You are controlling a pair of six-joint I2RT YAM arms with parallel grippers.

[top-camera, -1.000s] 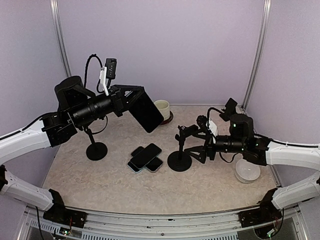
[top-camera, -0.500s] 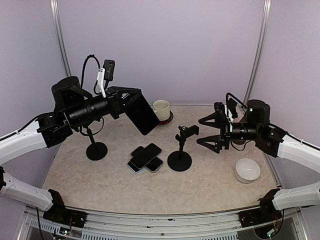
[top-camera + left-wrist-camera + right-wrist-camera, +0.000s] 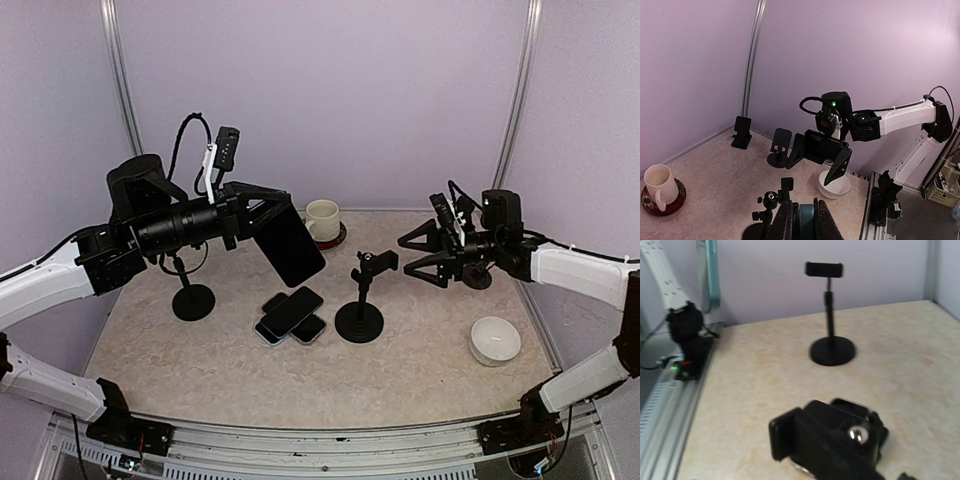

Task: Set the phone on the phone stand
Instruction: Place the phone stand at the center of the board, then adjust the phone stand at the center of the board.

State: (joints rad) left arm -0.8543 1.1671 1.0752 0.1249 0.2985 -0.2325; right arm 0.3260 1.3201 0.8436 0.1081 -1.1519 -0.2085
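My left gripper (image 3: 262, 212) is shut on a dark phone (image 3: 291, 243) and holds it tilted in the air, left of and above the middle phone stand (image 3: 360, 301). In the left wrist view the phone's teal edge (image 3: 805, 221) sits between my fingers (image 3: 784, 220), and the stand's clamp head (image 3: 771, 199) lies just above and left of them. My right gripper (image 3: 412, 258) hangs open and empty to the right of the stand's clamp, apart from it; the left wrist view shows this gripper (image 3: 811, 174) with jaws wide. The clamp head (image 3: 825, 440) fills the right wrist view's foreground, blurred.
A pile of phones (image 3: 292, 315) lies left of the stand's base. A second stand (image 3: 192, 296) is under my left arm. A mug on a red coaster (image 3: 323, 219) is at the back, a white bowl (image 3: 496, 340) at the right. More stands (image 3: 780, 148) line the wall.
My right gripper has lifted away from the stand and pulled back to the right, its jaws narrowing a little. The left arm with the phone has barely shifted.
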